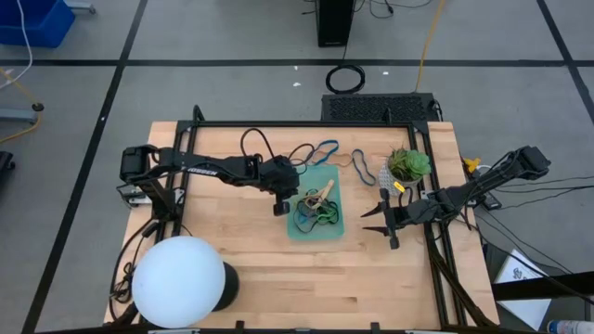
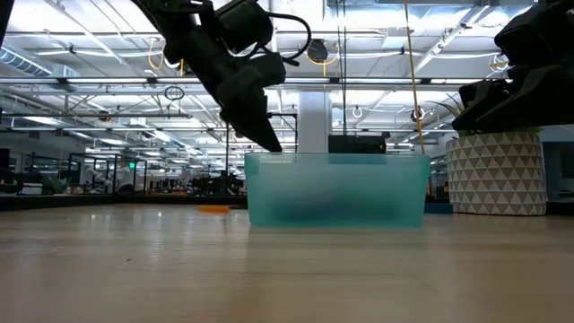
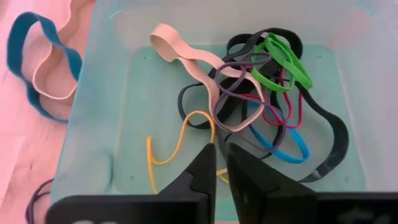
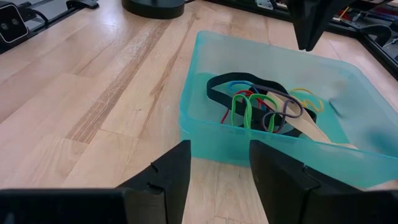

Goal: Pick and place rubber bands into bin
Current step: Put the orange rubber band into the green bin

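The left pincer point(image 3: 221, 163) is seen poised over the near-left part of the bin point(image 1: 336, 228), its fingers nearly closed with only a narrow slit between them and nothing visibly gripped; an orange band point(image 3: 177, 146) lies on the bin floor just below the tips, so a release appears to be in hand. The step would be done well if the fingers were parted fully while kept over the bin's interior, and lifted straight up so that no loop is snagged and dragged over the low rim. The right pincer point(image 4: 219, 168) is held released, with a wide gap, just to the right of the bin above the counter point(image 1: 251, 288). The bin sits at the middle of the counter, its long axis running near to far. Inside it a tangle of rubber bands point(image 3: 267, 93) is gathered toward its right side, while a tan band point(image 3: 186, 53) is stretched out lengthwise toward the far-right corner. Outside, a blue band point(image 3: 43, 68) is left on the counter just beyond the bin's far-right corner, with more loops lying further along the far side.
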`<action>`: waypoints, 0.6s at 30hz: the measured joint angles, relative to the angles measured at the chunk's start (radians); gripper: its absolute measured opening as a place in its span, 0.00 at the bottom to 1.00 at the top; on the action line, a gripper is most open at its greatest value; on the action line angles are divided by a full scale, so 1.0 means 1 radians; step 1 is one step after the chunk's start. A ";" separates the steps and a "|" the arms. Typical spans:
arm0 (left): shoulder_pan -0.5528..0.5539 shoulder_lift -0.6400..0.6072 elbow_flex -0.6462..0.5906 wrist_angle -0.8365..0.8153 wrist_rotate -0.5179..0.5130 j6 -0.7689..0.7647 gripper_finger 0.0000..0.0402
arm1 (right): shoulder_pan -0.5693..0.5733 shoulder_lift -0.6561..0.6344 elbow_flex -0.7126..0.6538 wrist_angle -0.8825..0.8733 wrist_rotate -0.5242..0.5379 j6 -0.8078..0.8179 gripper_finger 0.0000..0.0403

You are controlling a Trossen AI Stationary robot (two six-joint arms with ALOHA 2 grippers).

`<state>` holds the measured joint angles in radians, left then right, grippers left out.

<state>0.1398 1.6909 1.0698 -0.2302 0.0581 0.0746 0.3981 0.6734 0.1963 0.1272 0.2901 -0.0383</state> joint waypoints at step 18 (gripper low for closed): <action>0.000 -0.014 0.001 -0.020 -0.016 0.005 0.54 | 0.000 0.000 0.000 0.000 0.000 -0.001 0.39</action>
<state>0.1398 1.6773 1.0707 -0.2505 0.0422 0.0796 0.3982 0.6735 0.1963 0.1268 0.2901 -0.0390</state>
